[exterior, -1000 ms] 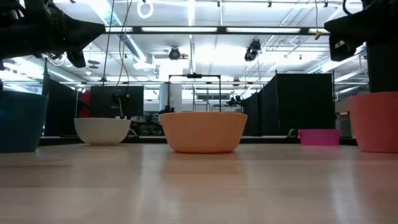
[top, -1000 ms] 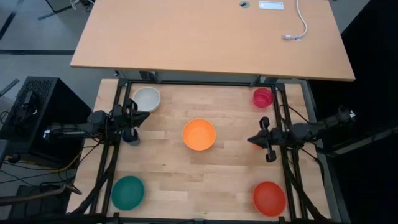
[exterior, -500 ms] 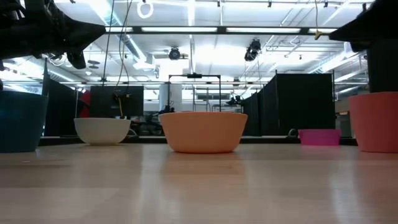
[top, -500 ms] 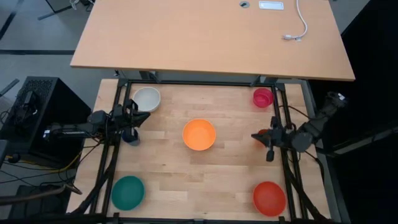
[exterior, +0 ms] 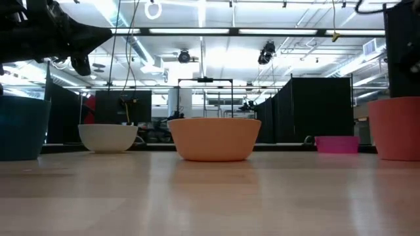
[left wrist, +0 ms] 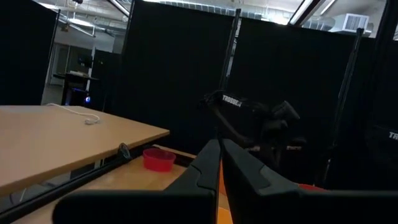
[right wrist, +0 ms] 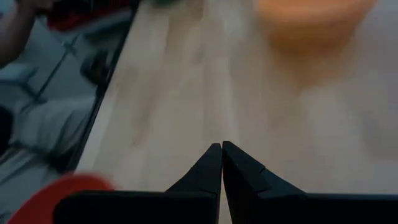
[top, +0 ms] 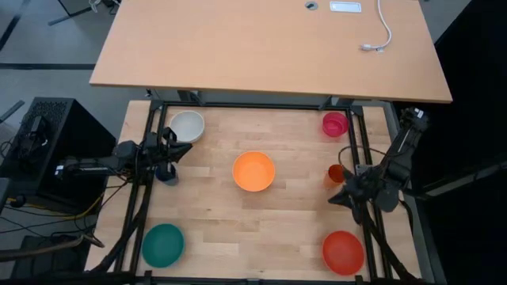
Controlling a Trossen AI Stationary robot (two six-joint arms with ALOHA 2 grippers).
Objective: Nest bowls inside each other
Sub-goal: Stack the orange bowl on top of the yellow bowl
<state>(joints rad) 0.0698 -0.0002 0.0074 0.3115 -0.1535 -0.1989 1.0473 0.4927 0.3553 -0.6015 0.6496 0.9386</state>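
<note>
While no bowl is yet sitting inside another, all five are lying apart on the tabletop (top: 301, 229). Nearest the front edge, the teal green bowl (top: 163, 244) is resting at the left corner and the red bowl (top: 343, 252) at the right.

Just behind the red bowl, the right tool (top: 336, 197) is hanging over the right side with its fingers pressed together, gripping nothing. In the right wrist view it is pointing down at bare wood, the red bowl's rim showing at one corner. A small orange cup (top: 334, 175) is standing just beside it.

At the middle, the orange bowl (top: 254, 171) is sitting alone. Level with it on the left, the left tool (top: 184, 149) is waiting, likewise closed and empty, above a small dark blue cup (top: 165, 174).

Farthest back, the white bowl (top: 187, 125) is sitting at the left and the smaller magenta-pink bowl (top: 335, 123) at the right.

Judging from this layout, several things could be going wrong next:

- A closed tool lowered onto a rim would be pushing or tipping the bowl, not taking it.
- The orange cup is standing close enough to be knocked over by a sideways swing.
- Nesting out of size order would be leaving the small pink bowl trapped under a larger one.
- A thin plastic rim pinched off-centre could be slipping loose mid-carry.
</note>
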